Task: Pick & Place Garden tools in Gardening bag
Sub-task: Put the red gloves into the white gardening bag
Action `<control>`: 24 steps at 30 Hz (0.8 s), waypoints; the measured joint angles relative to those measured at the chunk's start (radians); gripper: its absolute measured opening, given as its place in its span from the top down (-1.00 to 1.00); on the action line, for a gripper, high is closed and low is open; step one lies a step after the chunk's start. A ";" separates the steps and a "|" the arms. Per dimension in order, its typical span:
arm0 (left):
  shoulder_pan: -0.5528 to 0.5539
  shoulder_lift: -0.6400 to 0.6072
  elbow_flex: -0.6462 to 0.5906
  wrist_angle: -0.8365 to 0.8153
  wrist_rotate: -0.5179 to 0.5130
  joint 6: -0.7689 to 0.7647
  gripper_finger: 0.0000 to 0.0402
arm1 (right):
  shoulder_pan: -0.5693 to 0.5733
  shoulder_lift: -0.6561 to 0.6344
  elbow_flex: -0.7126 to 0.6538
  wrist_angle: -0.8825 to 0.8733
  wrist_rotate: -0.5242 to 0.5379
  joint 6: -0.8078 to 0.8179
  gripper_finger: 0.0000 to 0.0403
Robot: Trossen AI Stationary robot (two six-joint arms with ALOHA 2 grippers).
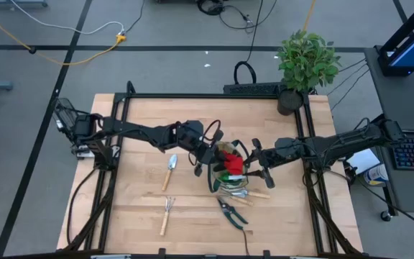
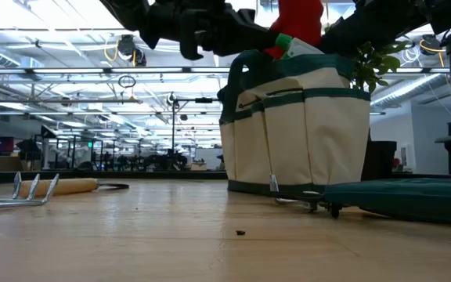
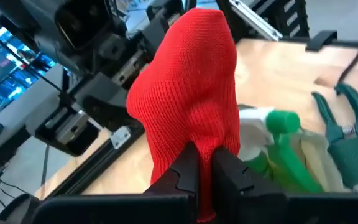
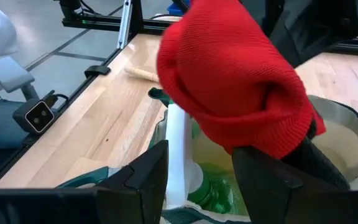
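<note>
A red knitted glove [image 4: 235, 93] hangs over the gardening bag [image 4: 347, 134], directly above its opening. Inside the bag, beneath the glove, sit a white tube [image 4: 178, 155] and a green round item [image 4: 213, 190]. The right gripper [image 4: 197, 180] is spread wide at the bag's rim.

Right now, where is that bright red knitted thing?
The red knitted glove hangs over the open top of the gardening bag near the table's middle, pinched by the left gripper, with a green spray bottle just beside it inside the bag.
</note>
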 joint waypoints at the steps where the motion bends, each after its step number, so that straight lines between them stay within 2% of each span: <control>1: 0.004 0.000 0.000 -0.001 0.000 0.009 0.93 | 0.000 0.000 0.000 0.000 0.000 0.000 0.15; 8: 0.017 -0.003 0.000 -0.020 -0.006 0.080 0.89 | 0.000 0.000 0.000 0.001 -0.003 0.024 0.15; 14: 0.010 -0.048 0.000 -0.162 -0.022 0.097 0.92 | 0.001 0.000 0.000 0.005 -0.007 0.024 0.15; 20: 0.004 -0.053 0.000 -0.293 -0.168 0.130 0.92 | 0.001 0.000 0.000 0.005 -0.006 0.024 0.15; 24: 0.004 -0.049 0.000 -0.299 -0.193 0.129 0.86 | 0.001 0.000 0.000 0.007 -0.006 0.024 0.15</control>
